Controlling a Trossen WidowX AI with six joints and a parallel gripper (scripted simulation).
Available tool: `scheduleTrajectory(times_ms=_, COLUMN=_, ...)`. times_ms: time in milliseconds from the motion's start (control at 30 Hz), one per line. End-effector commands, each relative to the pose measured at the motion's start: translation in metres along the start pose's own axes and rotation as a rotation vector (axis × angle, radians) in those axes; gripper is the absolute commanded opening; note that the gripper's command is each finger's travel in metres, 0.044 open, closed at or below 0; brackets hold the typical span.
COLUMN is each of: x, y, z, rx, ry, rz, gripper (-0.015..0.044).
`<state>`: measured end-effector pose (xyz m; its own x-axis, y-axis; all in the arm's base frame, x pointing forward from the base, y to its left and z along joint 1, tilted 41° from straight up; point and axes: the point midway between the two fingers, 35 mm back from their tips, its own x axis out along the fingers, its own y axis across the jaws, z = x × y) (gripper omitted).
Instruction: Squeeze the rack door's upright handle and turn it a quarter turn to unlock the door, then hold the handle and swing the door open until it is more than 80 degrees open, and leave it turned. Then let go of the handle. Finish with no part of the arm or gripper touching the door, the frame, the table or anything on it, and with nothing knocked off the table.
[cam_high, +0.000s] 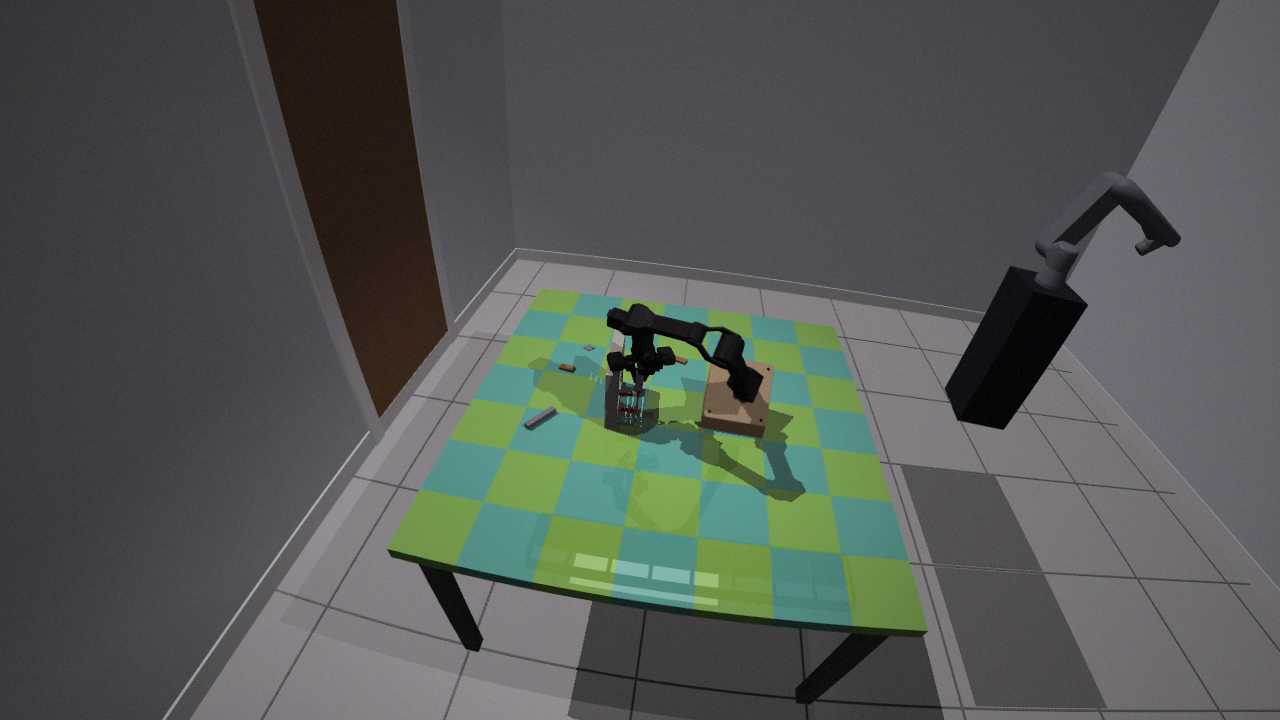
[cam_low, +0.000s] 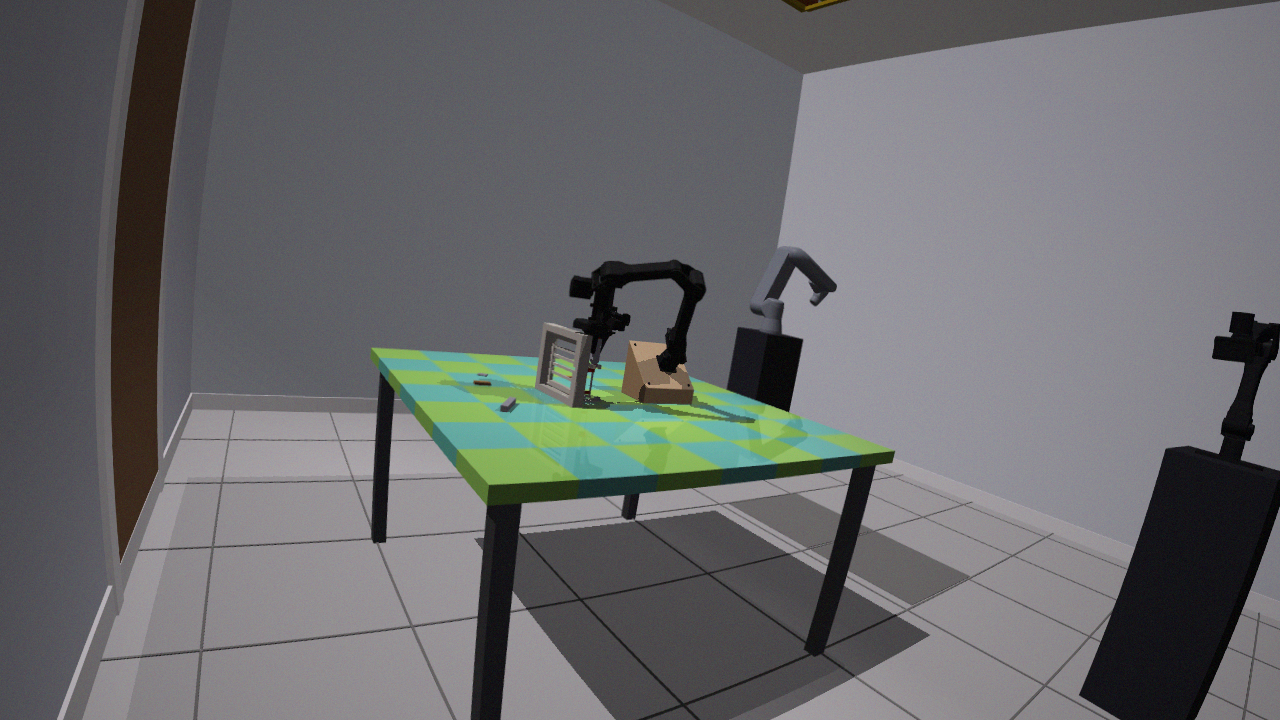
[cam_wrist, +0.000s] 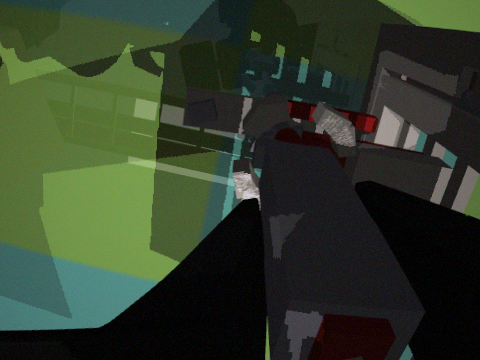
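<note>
Fingers (cam_high: 639, 379) (cam_low: 595, 360) pinching the upright handle at the rack door, seemingly during the quarter turn; next move: complete the turn, then swing the door past 80 degrees.

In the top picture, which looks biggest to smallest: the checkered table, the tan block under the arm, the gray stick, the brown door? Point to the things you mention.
1. Checkered table (cam_high: 662, 501) (cam_low: 662, 447)
2. Brown door (cam_high: 344, 179) (cam_low: 147, 295)
3. Tan block (cam_high: 723, 407) (cam_low: 640, 371)
4. Gray stick (cam_high: 540, 418) (cam_low: 508, 404)

In the wrist view, the claw's (cam_wrist: 290, 157) dark body hides most of the door handle.
</note>
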<state>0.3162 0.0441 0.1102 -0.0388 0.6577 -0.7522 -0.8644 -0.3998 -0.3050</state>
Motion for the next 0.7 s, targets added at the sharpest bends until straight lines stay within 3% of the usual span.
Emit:
scheduleTrajectory(times_ms=0, x=0.0001, y=-0.0001, z=-0.0003, rx=-0.019, ry=0.003, rz=0.0, gripper=0.0115)
scheduleTrajectory(times_ms=233, x=0.0001, y=-0.0001, z=-0.0003, rx=-0.019, ry=0.003, rz=0.0, gripper=0.0282)
scheduleTrajectory(times_ms=667, x=0.0001, y=-0.0001, z=-0.0002, rx=0.55, ry=0.003, rz=-0.001, gripper=0.0282)
